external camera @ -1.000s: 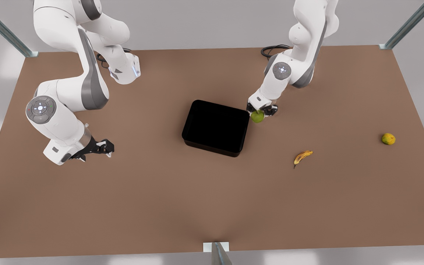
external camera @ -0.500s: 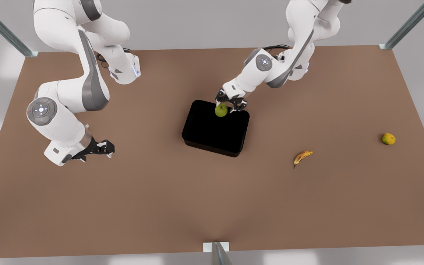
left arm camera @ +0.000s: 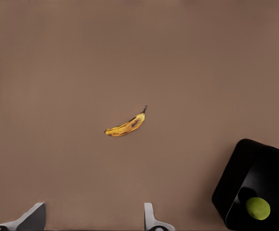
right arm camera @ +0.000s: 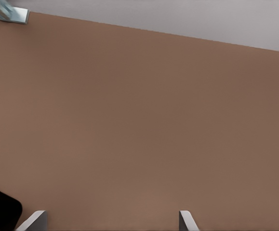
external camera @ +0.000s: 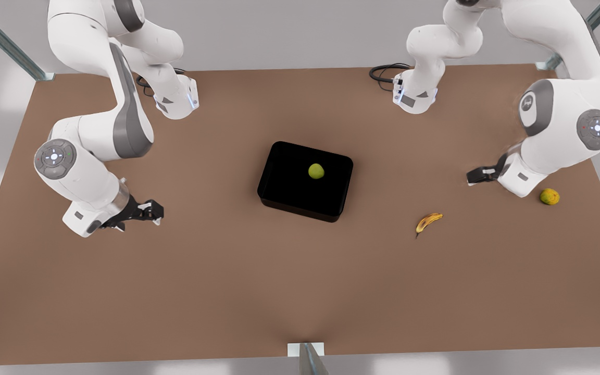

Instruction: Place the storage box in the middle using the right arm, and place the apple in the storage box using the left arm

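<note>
The black storage box (external camera: pixel 289 183) sits in the middle of the brown table. The yellow-green apple (external camera: pixel 316 171) lies inside it, free of any gripper. My left gripper (external camera: pixel 474 176) hovers open and empty far toward the front view's right, near the banana. Its wrist view shows the wide-spread fingertips (left arm camera: pixel 149 219), the storage box (left arm camera: pixel 235 183) and the apple (left arm camera: pixel 258 208) inside. My right gripper (external camera: pixel 154 211) waits open and empty at the front view's left, well apart from the box. A corner of the storage box (right arm camera: pixel 2 207) shows in the right wrist view.
A spotted banana (external camera: pixel 428 222) (left arm camera: pixel 126 127) lies on the table at the front view's right of the box. An orange-yellow round fruit (external camera: pixel 549 196) sits just beyond the left arm's wrist. Both arm bases stand along the far table edge.
The left gripper carried the apple over the box, let it go, and swung away to the front view's right. The apple now rests in the box. The right arm barely moved.
</note>
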Tool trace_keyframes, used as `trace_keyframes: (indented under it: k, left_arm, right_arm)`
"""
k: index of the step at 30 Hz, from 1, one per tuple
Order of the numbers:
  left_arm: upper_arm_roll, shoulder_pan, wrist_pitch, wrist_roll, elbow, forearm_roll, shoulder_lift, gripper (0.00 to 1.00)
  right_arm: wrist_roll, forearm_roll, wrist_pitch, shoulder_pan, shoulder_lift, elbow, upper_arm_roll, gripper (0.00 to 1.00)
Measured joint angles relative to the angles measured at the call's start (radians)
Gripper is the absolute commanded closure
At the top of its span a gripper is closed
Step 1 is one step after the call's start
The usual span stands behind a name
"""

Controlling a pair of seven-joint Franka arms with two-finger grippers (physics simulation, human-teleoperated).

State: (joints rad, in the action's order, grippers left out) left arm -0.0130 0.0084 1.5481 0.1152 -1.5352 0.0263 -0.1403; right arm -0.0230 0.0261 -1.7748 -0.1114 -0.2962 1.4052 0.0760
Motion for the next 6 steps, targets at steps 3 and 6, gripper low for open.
trace_keyframes:
  k: [3, 6]
  left_arm:
    - [-0.081, -0.094, -0.047, -0.032, 0.034, -0.058, 0.012, 0.0]
    - [-0.083, -0.034, -0.046, -0.039, 0.028, -0.063, 0.017, 0.0]
  right_arm:
    - [0.001, -0.002, 0.0, -0.001, 0.0, -0.009, 0.001, 0.0]
    - [0.001, -0.002, 0.0, -0.001, -0.003, -0.008, 0.001, 0.0]
